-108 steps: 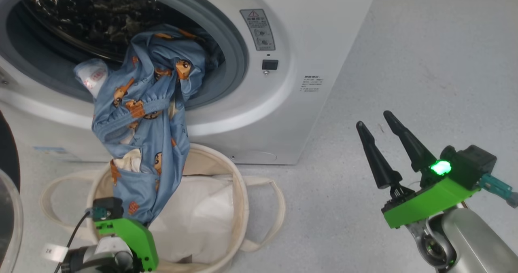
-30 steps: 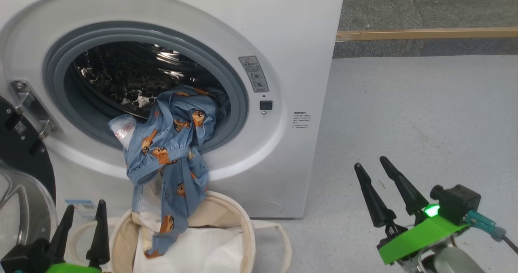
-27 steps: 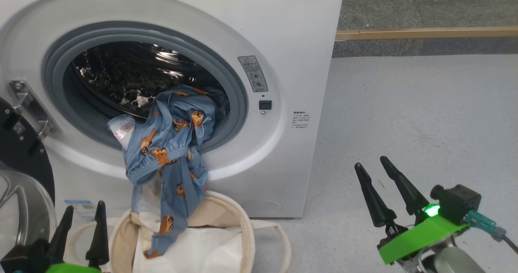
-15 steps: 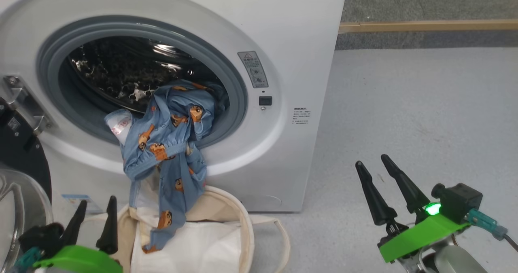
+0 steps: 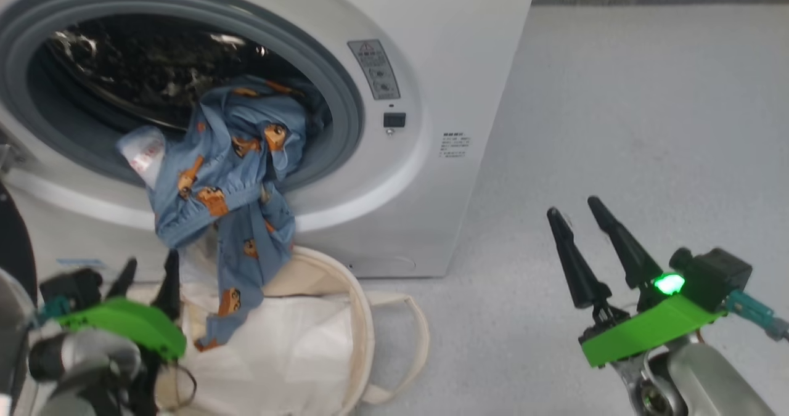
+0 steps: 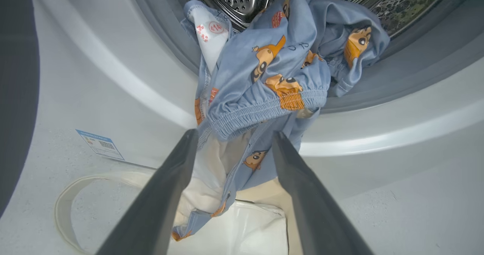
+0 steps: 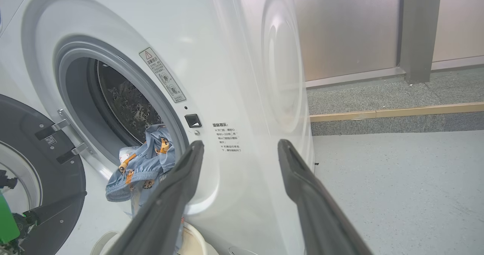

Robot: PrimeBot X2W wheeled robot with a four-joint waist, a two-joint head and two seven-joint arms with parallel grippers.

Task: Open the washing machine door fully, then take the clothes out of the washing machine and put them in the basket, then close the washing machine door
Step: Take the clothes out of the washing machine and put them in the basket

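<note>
Dangling from the washing machine (image 5: 444,65) into the basket (image 5: 308,274), the clothes (image 5: 228,157) await the released left hand (image 5: 151,268); the door (image 7: 64,187) stands open, unclosed.

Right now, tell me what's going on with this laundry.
The washing machine door stands open. The clothes hang halfway out of the washing machine, their lower end dangling into the basket below. The left gripper is open, aimed at the hanging fabric but not closed on it. The right gripper is open above the floor, holding nothing.
</note>
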